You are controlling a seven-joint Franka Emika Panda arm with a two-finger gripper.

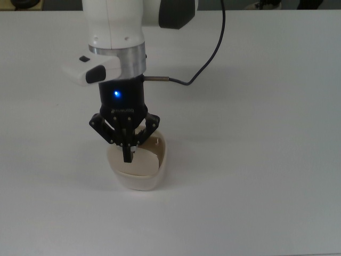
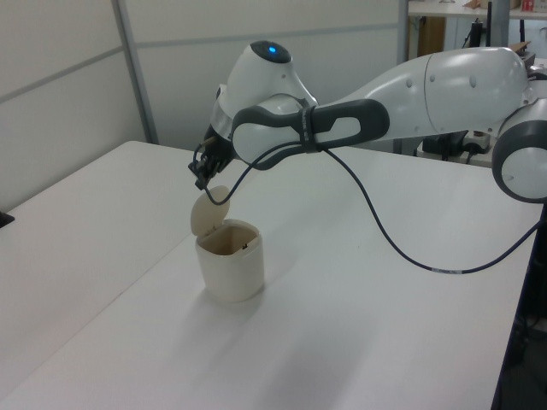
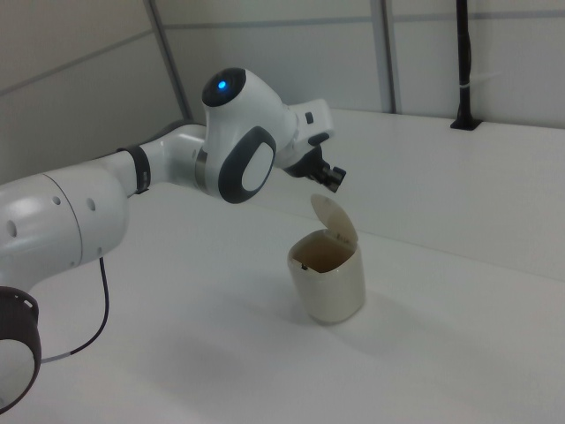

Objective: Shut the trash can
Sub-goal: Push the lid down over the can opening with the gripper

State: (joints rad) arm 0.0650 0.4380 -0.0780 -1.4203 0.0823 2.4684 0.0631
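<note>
The trash can [image 1: 139, 180] is a small cream-beige bin on the white table, also seen in the left view [image 2: 231, 265] and the right view [image 3: 330, 281]. Its flat lid [image 2: 209, 212] stands upright on the hinge, leaving the bin's mouth open. My gripper [image 1: 127, 157] is shut with nothing in it, its black fingers pressed together. It hangs tilted just above the lid's top edge [image 3: 334, 215]. In the left view the gripper [image 2: 198, 173] sits above the lid, slightly to the left view's left. In the right view the gripper [image 3: 337, 181] is right over the lid's top.
A black cable [image 1: 200, 69] trails from the wrist over the table toward the top view's upper right. The white table [image 1: 256, 160] spreads wide around the bin. A black post [image 3: 463, 71] stands at the far edge in the right view.
</note>
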